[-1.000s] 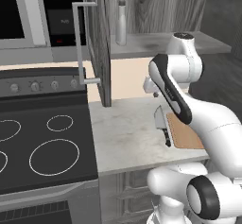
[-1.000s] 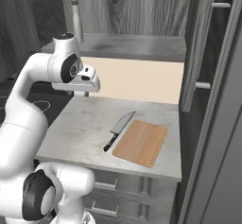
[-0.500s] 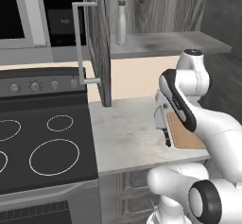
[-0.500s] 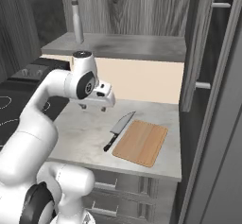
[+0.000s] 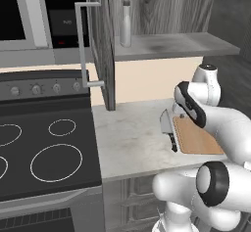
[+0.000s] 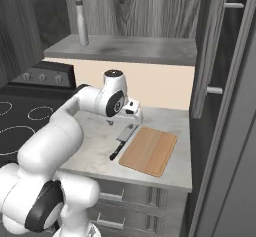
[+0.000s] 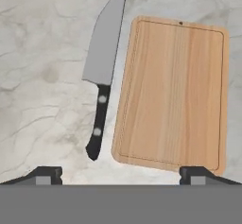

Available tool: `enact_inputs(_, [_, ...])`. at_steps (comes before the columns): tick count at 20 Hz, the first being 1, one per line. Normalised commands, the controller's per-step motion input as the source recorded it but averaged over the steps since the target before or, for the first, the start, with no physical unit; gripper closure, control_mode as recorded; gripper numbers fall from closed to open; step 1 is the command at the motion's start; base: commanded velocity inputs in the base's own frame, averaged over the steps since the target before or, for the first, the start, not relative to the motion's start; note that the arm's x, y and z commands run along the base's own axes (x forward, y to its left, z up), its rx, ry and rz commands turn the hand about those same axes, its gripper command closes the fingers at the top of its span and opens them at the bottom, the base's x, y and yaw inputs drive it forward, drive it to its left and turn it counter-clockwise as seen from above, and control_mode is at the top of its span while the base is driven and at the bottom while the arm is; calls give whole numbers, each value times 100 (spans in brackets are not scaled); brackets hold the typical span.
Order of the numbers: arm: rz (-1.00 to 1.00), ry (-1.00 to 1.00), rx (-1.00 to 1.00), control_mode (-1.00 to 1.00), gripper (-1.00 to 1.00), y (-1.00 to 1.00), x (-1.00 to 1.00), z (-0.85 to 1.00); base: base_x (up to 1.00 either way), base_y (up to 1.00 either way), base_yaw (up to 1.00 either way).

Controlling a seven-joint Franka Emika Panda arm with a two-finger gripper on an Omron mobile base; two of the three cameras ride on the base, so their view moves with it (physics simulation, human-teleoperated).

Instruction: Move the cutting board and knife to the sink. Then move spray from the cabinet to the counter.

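Note:
The tan cutting board [image 7: 175,93] lies flat on the marble counter [image 5: 127,138], with the black-handled knife [image 7: 100,81] beside it and almost touching its long edge. Both also appear from the right base, the cutting board [image 6: 149,150] to the right of the knife [image 6: 121,140]. My gripper [image 6: 125,122] hangs just above them, pointing straight down, wide open with nothing between its fingertips [image 7: 46,173]. The pale spray [image 5: 125,18] stands upright on the shelf of the open dark grey cabinet [image 5: 162,45]. The sink is out of view.
The open cabinet door [image 5: 101,45] with its silver bar handle [image 5: 82,45] juts out over the counter's left end. A black stove [image 5: 44,152] adjoins the counter on the left. A tall dark cabinet panel [image 6: 225,91] bounds the right side.
The arm has swung down from beside the cabinet shelf and out over the knife and board. The jaws have opened wider. Knife, board and spray lie as before.

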Motion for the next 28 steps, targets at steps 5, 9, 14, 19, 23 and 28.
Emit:
enact_inputs(5, [-1, 9, 0, -100, -100, -75, 40, -42, 0, 0, 0])
enact_inputs(9, [1, 1, 0, -100, -100, -36, 32, -14, 0, 0, 0])
enact_inputs(14, [0, 0, 0, -100, -100, -32, 43, -23, 0, 0, 0])
enact_inputs(19, [0, 0, 0, -100, -100, -30, 29, -30, 0, 0, 0])
enact_inputs(23, [1, 0, 0, -100, -100, -11, 29, -9, 0, 0, 0])
enact_inputs(28, [1, 0, 1, -100, -100, -28, 47, -11, 0, 0, 0])
